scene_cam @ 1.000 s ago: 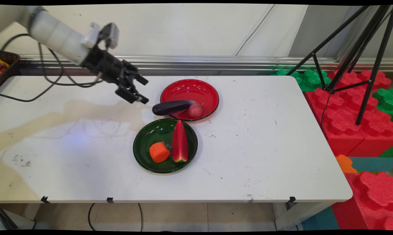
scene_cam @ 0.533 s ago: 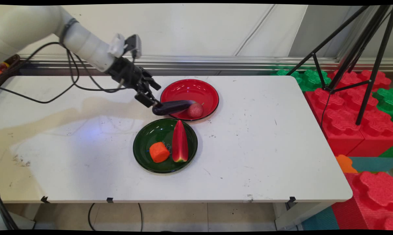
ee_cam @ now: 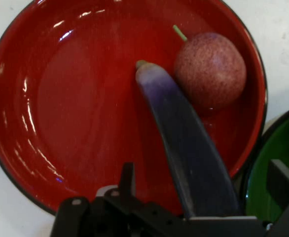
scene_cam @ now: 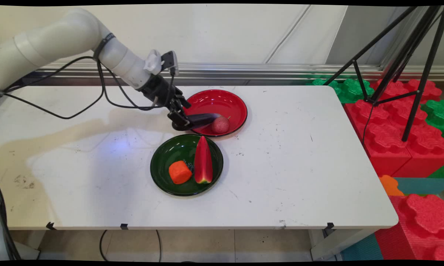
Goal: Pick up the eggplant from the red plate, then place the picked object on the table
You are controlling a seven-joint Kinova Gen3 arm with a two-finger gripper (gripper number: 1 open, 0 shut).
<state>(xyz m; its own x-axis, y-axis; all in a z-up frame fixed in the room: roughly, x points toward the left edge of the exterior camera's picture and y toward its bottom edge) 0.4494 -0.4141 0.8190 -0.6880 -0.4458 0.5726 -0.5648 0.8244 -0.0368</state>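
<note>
So my gripper (ee_cam: 203, 170) is spread, one finger on each side of the eggplant (ee_cam: 184, 133) near its fat end, with neither pad touching it as far as I can tell.

The eggplant lies across the rim of the red plate (ee_cam: 75, 98) on the side facing the green plate (ee_cam: 277, 148), around the middle of the table (scene_cam: 299, 166). Its fat end hangs out over the rim. Its stem tip sits right against a round speckled red fruit (ee_cam: 209, 69).

My take is to stay centred on the thick part. The skin looks smooth, glossy and tapered, so an off-centre pinch could slip toward the thin end. A nudge could also roll that fruit, since the plate is slick and shiny.

In the green plate are a wedge-shaped watermelon slice (scene_cam: 203, 160) and a matte orange carrot chunk (scene_cam: 179, 172).
</note>
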